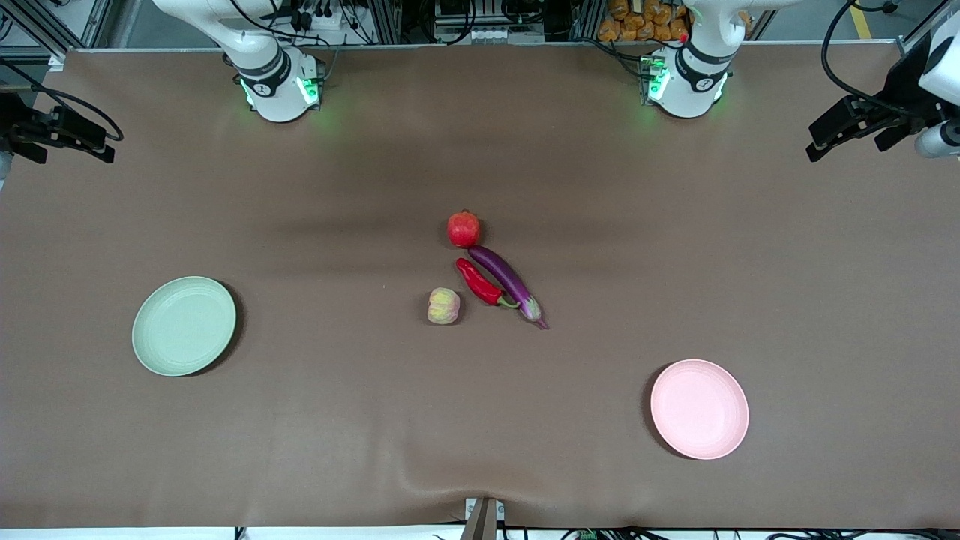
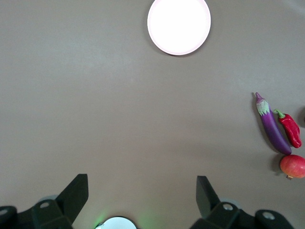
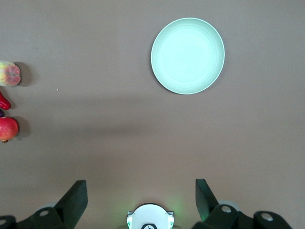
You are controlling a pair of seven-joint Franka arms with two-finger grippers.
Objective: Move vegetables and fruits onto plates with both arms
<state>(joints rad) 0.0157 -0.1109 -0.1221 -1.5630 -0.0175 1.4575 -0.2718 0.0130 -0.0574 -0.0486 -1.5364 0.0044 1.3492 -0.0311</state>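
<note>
- Status: nothing moved yet as I read it, so all four items are left to do.
- Pomegranate (image 1: pixel 463 229) is my landmark; it sits mid-desk, between the two arm bases and the plates.
- Eggplant (image 1: pixel 508 283) starts just beside the pomegranate and runs nearer the front camera, slanting toward the left arm's end.
- Chili (image 1: pixel 480 283) lies alongside the eggplant, nearer the camera than the pomegranate; I can't tell whether the two touch.
- Peach (image 1: pixel 443 306) is near the chili, nearer the camera than the pomegranate, a little toward the right arm's end, clear of the others.
- Green plate (image 1: pixel 184 325) is well apart from the pomegranate toward the right arm's end, nothing on it.
- Pink plate (image 1: pixel 699 408) is well apart toward the left arm's end, nearer the camera, nothing on it.
- Left claw (image 2: pixel 143 196): jaws spread wide, holding nothing, up over bare desk (image 1: pixel 750 247) by its own base.
- Right claw (image 3: pixel 142 198): same, spread wide, holding nothing, high over its own base.
- My call: both arms are parked, first pick not begun; two fruits and two vegetables each need a grasp, carry and drop.
</note>
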